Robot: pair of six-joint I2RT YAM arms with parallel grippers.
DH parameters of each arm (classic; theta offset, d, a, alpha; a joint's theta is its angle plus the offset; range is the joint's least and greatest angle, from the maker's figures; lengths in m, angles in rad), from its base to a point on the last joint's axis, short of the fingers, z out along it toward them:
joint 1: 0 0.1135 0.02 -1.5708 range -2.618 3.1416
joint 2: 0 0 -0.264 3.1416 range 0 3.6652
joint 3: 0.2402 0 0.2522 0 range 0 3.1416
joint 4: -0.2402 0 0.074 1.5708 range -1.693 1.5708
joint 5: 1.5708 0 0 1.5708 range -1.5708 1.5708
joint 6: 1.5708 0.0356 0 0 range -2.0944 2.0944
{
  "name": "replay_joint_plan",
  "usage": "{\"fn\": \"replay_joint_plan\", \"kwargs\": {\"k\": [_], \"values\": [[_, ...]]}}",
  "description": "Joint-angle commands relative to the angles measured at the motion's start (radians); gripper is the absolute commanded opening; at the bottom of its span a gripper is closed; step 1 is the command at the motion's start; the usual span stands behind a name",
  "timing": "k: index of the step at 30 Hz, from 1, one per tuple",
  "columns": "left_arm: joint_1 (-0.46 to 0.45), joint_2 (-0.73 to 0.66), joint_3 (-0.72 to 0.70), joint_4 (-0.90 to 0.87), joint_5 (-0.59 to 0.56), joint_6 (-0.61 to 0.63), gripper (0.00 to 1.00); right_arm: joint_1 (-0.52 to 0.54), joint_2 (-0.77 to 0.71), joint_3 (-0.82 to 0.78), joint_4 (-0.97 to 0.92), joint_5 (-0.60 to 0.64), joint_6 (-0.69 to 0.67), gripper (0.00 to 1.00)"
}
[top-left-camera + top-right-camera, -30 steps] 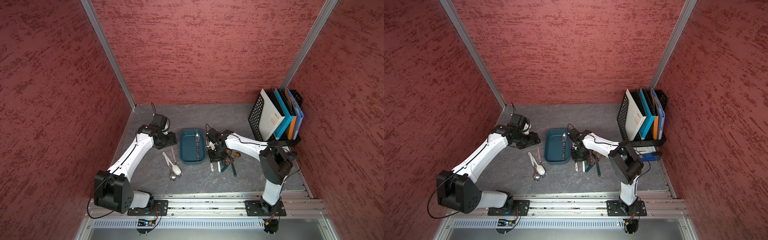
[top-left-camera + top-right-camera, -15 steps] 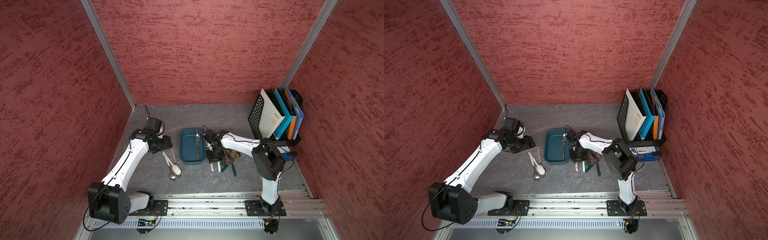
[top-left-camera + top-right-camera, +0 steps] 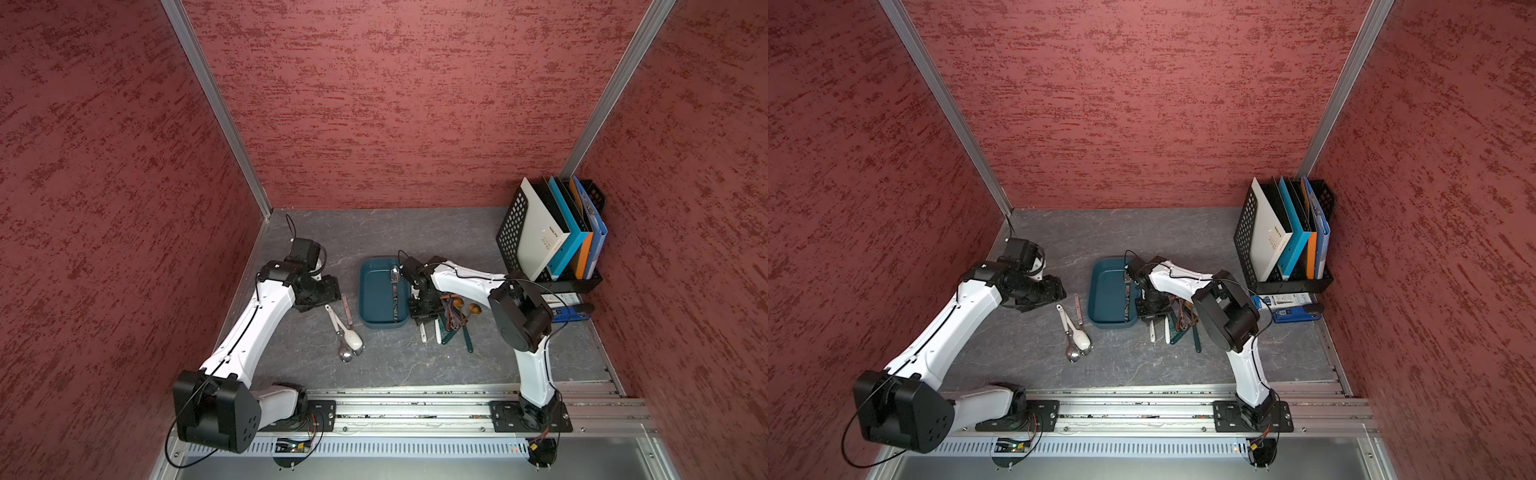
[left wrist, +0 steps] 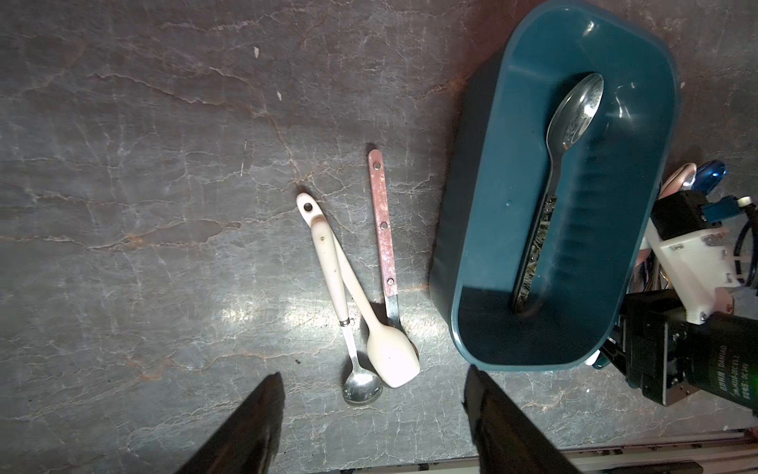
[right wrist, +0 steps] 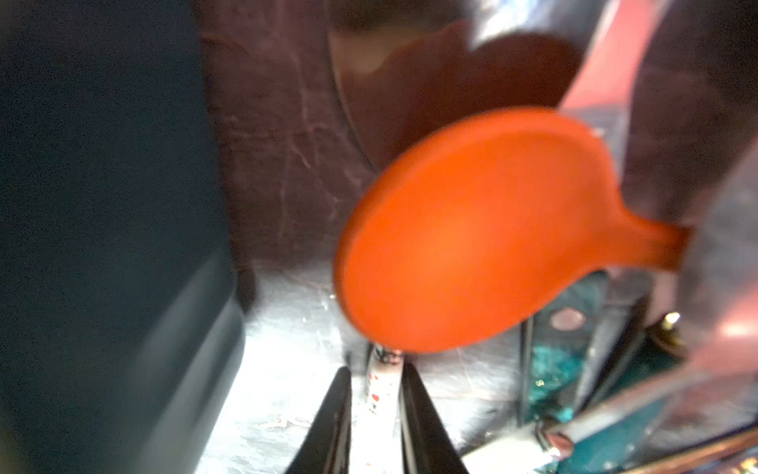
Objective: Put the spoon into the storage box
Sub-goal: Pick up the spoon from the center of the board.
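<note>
Looking down in both top views, I see the storage box (image 3: 374, 291) (image 3: 1104, 291) on the grey table (image 3: 395, 232) between my two arms. A metal spoon (image 3: 395, 276) already lies lengthwise inside it, along the side nearer my right arm. My right pincer (image 3: 426, 318) is down in the heap of cutlery (image 3: 451, 320) just beside the box on that side. My left pincer (image 3: 328, 291) hangs on the box's other side, apart from it.

From my left wrist, the left pincer (image 4: 373, 375) is spread wide and empty. Under it, a cream spoon (image 4: 391, 355) and a pink-handled spoon (image 4: 381, 221) lie on the table near the box without touching it.

From my right wrist the picture is blurred. The right pincer (image 5: 375, 379) has its fingers almost together, one on each side of a white-handled spoon (image 5: 381, 394), close to the box's outer wall. Whether the pads already bite I cannot tell. An orange spoon (image 5: 471, 234) appears to lie over the far end of that handle.

As I judge it, the step in hand is the grasp. To do it well I should squeeze squarely across the handle, then lift slowly and straight up so the orange spoon slides off instead of coming along. After that I clear the box's rim and lower the spoon in flat beside the metal one.
</note>
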State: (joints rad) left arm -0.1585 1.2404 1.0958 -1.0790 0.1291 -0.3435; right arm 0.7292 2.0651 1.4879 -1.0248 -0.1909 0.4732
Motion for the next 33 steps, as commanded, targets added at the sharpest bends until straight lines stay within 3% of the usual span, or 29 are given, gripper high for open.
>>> {"fn": "replay_joint_plan", "kwargs": {"k": [1, 10, 19, 25, 33], "values": [[0.009, -0.025, -0.014, -0.015, -0.014, -0.002, 0.73, 0.01, 0.029, 0.014, -0.044, -0.014, 0.004, 0.19], [0.015, -0.029, -0.01, -0.004, -0.011, -0.009, 0.73, 0.01, -0.002, -0.002, -0.007, -0.034, -0.024, 0.06], [0.009, -0.03, -0.003, 0.025, 0.017, -0.028, 0.72, 0.008, -0.068, -0.004, -0.036, -0.109, -0.074, 0.04], [-0.118, 0.044, 0.047, 0.003, -0.074, -0.017, 0.71, 0.007, -0.137, -0.062, -0.084, -0.122, -0.099, 0.04], [-0.176, 0.122, 0.076, 0.053, -0.057, -0.058, 0.71, 0.006, -0.228, -0.108, -0.099, -0.145, -0.124, 0.04]]}}
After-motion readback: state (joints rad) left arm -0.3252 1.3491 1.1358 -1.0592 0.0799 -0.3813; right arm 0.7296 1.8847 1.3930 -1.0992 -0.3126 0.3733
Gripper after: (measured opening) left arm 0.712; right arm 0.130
